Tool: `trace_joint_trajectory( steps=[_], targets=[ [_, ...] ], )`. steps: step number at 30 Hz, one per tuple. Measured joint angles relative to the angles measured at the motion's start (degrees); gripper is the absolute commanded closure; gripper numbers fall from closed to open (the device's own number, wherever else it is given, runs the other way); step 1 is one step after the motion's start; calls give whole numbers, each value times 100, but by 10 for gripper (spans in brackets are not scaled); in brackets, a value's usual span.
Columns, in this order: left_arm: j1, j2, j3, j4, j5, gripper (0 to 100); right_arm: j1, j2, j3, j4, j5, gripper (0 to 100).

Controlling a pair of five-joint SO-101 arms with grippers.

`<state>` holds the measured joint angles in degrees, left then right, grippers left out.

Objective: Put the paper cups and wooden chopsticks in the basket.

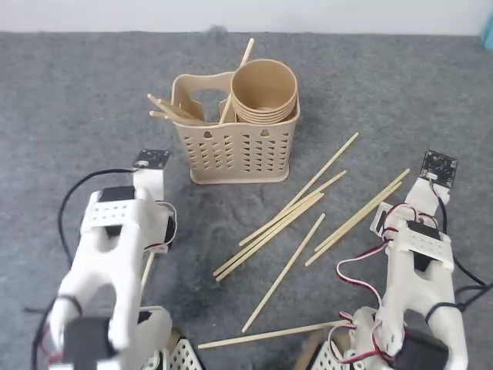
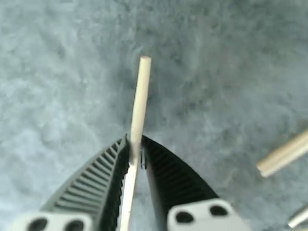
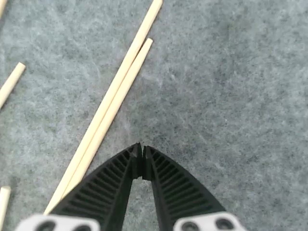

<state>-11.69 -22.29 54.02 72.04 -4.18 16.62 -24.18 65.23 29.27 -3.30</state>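
Paper cups (image 1: 266, 114) and chopsticks (image 1: 171, 109) inside basket (image 1: 235, 150)

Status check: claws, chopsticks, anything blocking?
Left claw shut on a chopstick. Right claw shut, empty. Paper cups stacked in basket; loose chopsticks on the mat. Path to basket looks open.

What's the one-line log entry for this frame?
left pincer: shut on chopstick | right pincer: shut, empty | cups: in basket | loose chopsticks: on carpet
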Motion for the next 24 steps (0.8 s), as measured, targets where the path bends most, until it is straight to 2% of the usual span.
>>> trace_joint_trajectory(
  steps=[4,7,11,16,19,24],
  targets=[
    [-352,-1336,-9,308,0,987,0,0,0,0,0,990],
    [-897,-2409,-149,132,9,987,0,0,0,0,0,990],
    [-1574,-3525,-220,-519,18,987,0,0,0,0,0,990],
    [-1996,-3938,-457,-1152,9,987,0,0,0,0,0,990],
    [-2092,-3991,-642,-1723,9,987,0,0,0,0,0,990],
    [-2084,-4009,-712,-3200,9,987,0,0,0,0,0,990]
  ],
)
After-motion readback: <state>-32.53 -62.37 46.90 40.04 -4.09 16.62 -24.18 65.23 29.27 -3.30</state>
